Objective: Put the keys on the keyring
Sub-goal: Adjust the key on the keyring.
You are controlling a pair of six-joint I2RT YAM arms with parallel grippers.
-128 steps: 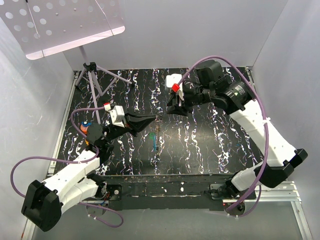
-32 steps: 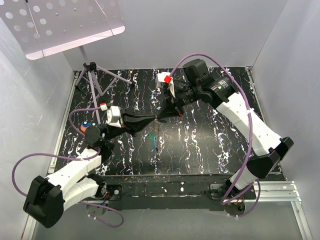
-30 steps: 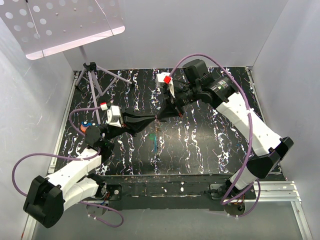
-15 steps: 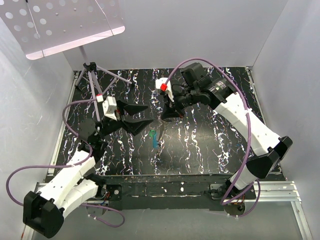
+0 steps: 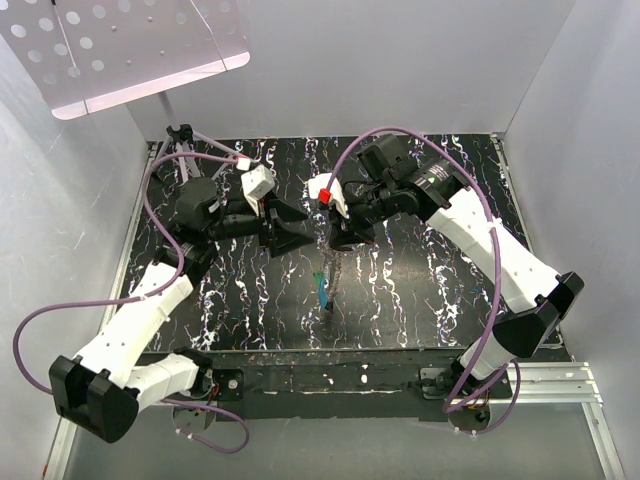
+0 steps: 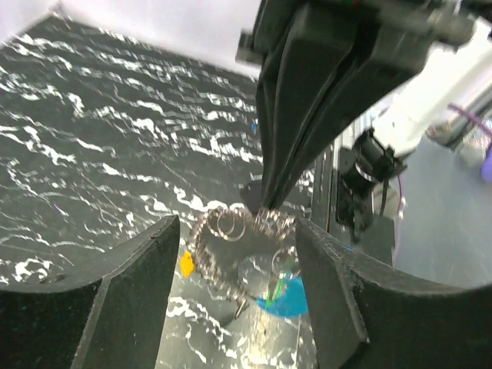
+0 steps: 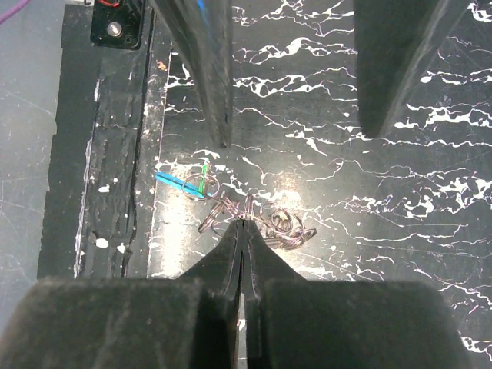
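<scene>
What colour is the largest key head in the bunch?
Blue key head; best seen in the left wrist view.

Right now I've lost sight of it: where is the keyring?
Left wrist view, mid-frame: the keyring sits at the tip of the shut right tool, which seems to pinch it, framed by the open left tool.

A lab test cell; white panel walls (image 5: 400, 70), marbled table (image 5: 420, 290), tripod (image 5: 180, 140).

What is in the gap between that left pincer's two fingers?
Left wrist view: nothing yet; the keyring with its keys is pinched by the shut right pincer; the left pincer stands open just short of it.
</scene>
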